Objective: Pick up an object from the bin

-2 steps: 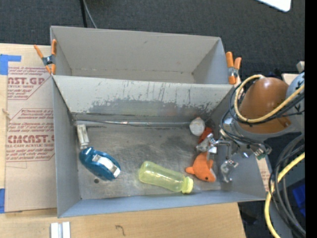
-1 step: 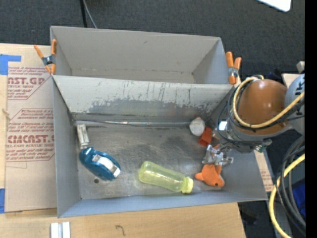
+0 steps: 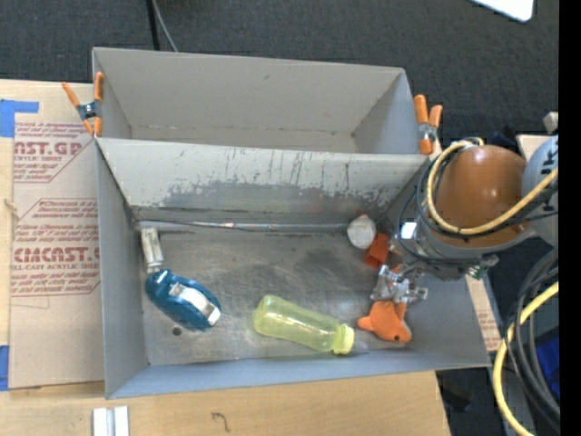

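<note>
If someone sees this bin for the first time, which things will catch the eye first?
The robot arm with its orange-brown dome stands out at the right, its jaws low beside a small orange thing in the near right corner of the bin. Next come the pale yellow-green bottle lying along the near wall and the blue-and-white thing at the left.

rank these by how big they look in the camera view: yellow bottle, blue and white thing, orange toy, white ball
1. yellow bottle and blue and white thing: about alike, so not ranked against each other
2. orange toy
3. white ball, smallest
</note>
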Robot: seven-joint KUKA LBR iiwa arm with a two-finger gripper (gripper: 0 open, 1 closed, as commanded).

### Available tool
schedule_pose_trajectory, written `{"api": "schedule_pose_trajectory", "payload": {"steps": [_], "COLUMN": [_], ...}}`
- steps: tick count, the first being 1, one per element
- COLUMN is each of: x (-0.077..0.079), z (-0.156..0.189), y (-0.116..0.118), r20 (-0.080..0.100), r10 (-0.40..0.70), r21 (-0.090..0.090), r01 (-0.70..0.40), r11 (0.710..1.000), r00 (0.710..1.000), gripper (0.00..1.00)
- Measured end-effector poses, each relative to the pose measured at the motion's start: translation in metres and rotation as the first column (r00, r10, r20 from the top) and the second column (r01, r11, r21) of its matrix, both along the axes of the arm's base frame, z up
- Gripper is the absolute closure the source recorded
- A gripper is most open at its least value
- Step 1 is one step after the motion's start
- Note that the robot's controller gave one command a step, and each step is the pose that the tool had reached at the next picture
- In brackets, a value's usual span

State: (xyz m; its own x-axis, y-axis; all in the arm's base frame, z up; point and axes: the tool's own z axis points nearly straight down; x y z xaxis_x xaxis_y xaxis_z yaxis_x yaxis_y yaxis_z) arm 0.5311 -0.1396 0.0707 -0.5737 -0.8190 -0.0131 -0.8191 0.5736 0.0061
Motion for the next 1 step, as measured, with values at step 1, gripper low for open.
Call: {"api": "schedule_pose_trajectory", "payload": {"steps": [1], "x": [-0.0005], "z": [0.0019], "y": [0.0003], "r20": [-0.001], "r10": [0.000], "r21": [-0.001], "r01": [0.000], "r11": [1.000], "r00": [1.000], "gripper": [1.00]}}
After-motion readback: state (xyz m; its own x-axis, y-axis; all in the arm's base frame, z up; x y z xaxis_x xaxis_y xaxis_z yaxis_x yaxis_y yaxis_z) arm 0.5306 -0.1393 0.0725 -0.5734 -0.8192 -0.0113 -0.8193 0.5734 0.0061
